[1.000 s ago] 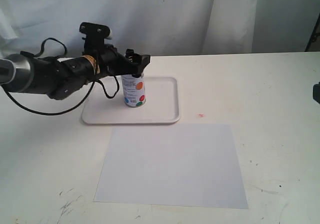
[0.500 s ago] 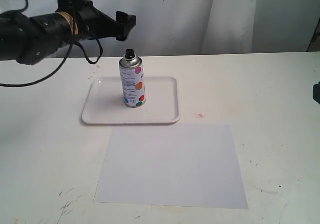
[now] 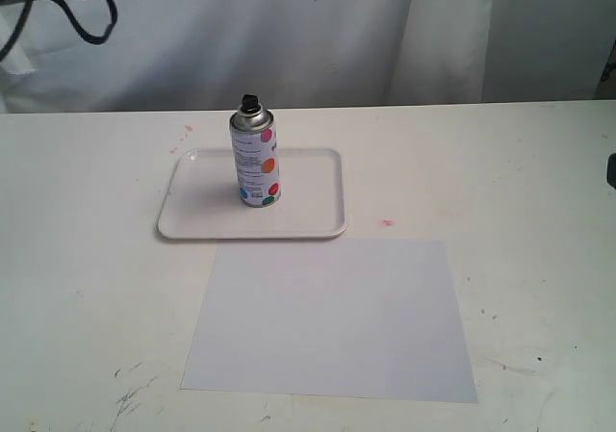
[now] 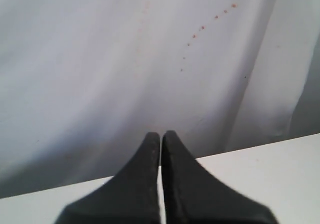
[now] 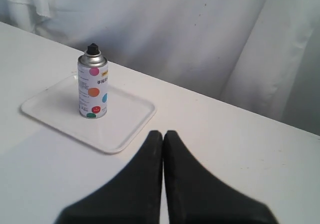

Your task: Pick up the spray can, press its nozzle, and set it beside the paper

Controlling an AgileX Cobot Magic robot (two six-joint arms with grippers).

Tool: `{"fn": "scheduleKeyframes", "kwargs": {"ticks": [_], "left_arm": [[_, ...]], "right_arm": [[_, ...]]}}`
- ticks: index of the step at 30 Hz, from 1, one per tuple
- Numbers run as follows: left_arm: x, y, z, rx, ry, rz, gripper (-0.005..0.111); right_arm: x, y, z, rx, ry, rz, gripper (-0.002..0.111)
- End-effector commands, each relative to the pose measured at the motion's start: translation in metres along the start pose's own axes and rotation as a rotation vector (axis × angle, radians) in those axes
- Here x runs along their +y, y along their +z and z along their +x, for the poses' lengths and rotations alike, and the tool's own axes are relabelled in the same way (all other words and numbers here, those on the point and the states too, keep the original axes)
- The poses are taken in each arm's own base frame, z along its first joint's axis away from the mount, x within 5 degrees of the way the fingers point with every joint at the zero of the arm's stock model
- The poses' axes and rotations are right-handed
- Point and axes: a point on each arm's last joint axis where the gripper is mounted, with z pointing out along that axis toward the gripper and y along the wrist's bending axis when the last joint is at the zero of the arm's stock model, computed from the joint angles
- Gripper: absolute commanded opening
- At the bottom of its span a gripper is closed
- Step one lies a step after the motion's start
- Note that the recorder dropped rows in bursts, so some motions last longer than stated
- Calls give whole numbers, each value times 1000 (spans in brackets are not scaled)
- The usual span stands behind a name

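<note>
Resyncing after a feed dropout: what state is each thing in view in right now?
White rimmed plastic tray: lying flat, one item standing on it.
Small white dotted aerosol spray can: upright on the tray, unheld.
Small black plastic nozzle: atop the can, untouched.
Large white paper sheet: flat, bare.
Left fingers: shut, empty.
Right fingers: shut, empty.

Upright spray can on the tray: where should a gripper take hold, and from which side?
Probably the spray can around its straight body at mid-height, jaws level, coming from the left of the exterior view. It stands upright on the tray, nearer that side, and a side grip leaves the nozzle free for pressing.
</note>
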Motion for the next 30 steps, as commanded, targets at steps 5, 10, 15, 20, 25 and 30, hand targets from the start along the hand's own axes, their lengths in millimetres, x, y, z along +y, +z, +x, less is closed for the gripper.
{"fn": "scheduleKeyframes", "kwargs": {"ticks": [5,10,15,20,25,30], "left_arm": [[4,-57,-14,-36,-10,-29,0],[3,-92,-10,-115,-9,17,0],[5,-130,-8,-171,34,15,0],[8,-165,-6,-227,48,7,0],[12,-199,6,-248,35,-17,0],[15,-226,39,-252,28,-20,0]], "right_arm": [[-18,-5,-17,-208,83,201,0],[-30,-13,-33,-341,130,317,0],[-34,-23,-62,-421,34,340,0],[-37,-36,-89,-502,5,356,0],[-29,-34,-88,-434,-3,260,0],[-20,-28,-80,-335,-14,151,0]]}}
